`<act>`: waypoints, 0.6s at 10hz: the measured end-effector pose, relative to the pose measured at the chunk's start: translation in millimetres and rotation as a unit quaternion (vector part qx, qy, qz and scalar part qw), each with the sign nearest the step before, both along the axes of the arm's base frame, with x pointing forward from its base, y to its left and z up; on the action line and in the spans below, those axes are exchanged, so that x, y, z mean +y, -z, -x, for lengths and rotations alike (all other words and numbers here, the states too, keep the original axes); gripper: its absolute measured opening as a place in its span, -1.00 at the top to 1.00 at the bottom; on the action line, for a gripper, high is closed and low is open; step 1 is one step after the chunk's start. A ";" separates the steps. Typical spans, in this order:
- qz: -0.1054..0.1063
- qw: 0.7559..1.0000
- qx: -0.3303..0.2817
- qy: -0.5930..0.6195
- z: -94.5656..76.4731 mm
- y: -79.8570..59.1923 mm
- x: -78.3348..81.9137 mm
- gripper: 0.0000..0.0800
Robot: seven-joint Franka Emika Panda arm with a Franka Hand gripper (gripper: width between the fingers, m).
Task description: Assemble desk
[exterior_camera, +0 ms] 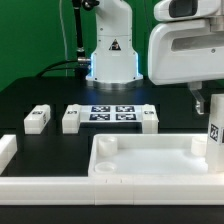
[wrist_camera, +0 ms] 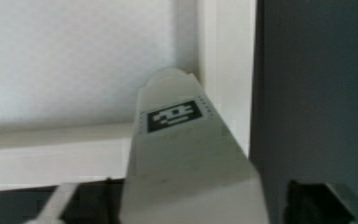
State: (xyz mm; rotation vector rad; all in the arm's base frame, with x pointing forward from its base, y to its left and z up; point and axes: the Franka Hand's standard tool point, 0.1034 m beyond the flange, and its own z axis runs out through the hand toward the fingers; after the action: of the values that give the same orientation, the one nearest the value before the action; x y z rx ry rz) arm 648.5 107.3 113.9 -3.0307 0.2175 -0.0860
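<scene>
The white tabletop lies with its raised rim up at the front of the exterior view. My gripper is above its corner at the exterior view's right, closing on a white tagged leg that stands upright there. In the wrist view the leg reaches from my gripper down into the corner of the tabletop, its tip against the rim. Dark fingers show on either side of it. Three more legs lie on the black table behind the tabletop.
The marker board lies between the loose legs, in front of the arm's base. Long white border bars run along the front and the exterior view's left. A green backdrop stands behind.
</scene>
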 end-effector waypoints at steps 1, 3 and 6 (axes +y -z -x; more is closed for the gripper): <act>-0.002 0.999 0.004 0.037 0.1 0.3 -1.3 0.01; -0.007 0.993 0.012 0.118 0.1 0.6 -3.4 0.26; -0.031 0.924 0.039 0.378 0.6 1.1 -3.5 0.26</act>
State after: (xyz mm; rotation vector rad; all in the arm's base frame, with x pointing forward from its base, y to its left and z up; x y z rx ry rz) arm 647.9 103.8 112.7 -2.6960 1.3454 -0.0117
